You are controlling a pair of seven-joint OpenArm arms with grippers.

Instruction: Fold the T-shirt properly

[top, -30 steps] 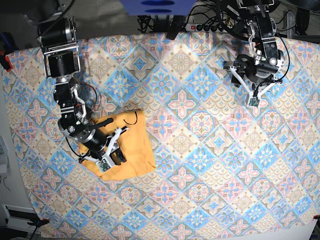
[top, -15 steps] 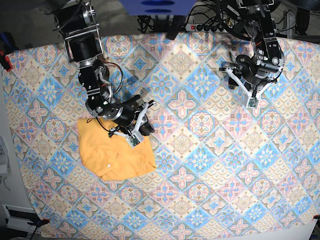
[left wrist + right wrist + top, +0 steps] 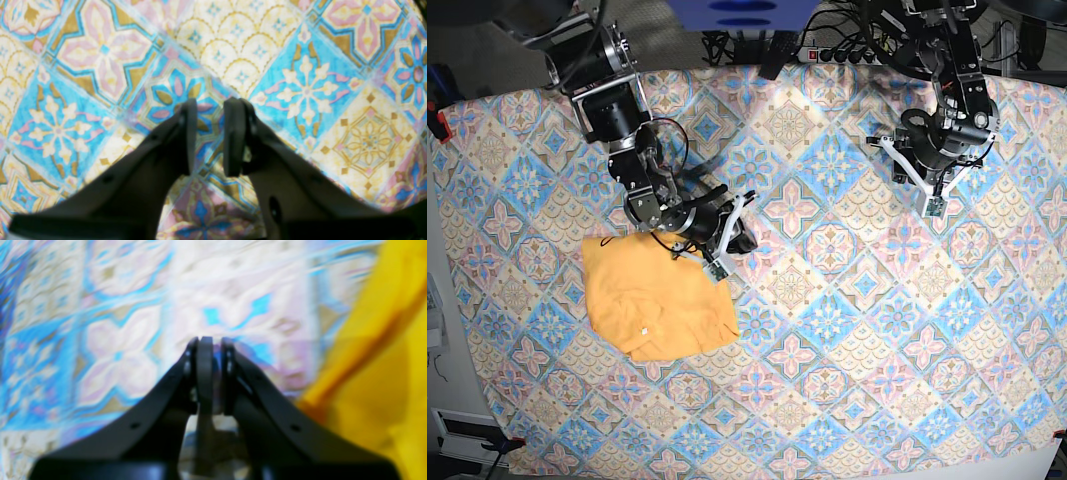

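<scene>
The T-shirt (image 3: 659, 300) lies folded into a rough mustard square on the left of the tablecloth (image 3: 827, 330). No gripper holds it. My right gripper (image 3: 739, 240) hovers just past the shirt's upper right corner. In the right wrist view its jaws (image 3: 215, 341) stand nearly together with nothing between them, and the T-shirt (image 3: 383, 373) fills the right edge, blurred. My left gripper (image 3: 929, 188) hangs at the far right, well away from the shirt. In the left wrist view the left gripper (image 3: 210, 106) shows a narrow gap over bare cloth, holding nothing.
A power strip with cables (image 3: 832, 52) runs along the table's back edge, beside a blue object (image 3: 742, 12). A red clamp (image 3: 437, 125) grips the cloth at the left edge. The patterned cloth covers most of the table.
My right arm moved off the shirt, sinking, and swung back and right, past its corner, with its jaws closing. The shirt now lies uncovered. The left jaws narrowed; that arm barely moved.
</scene>
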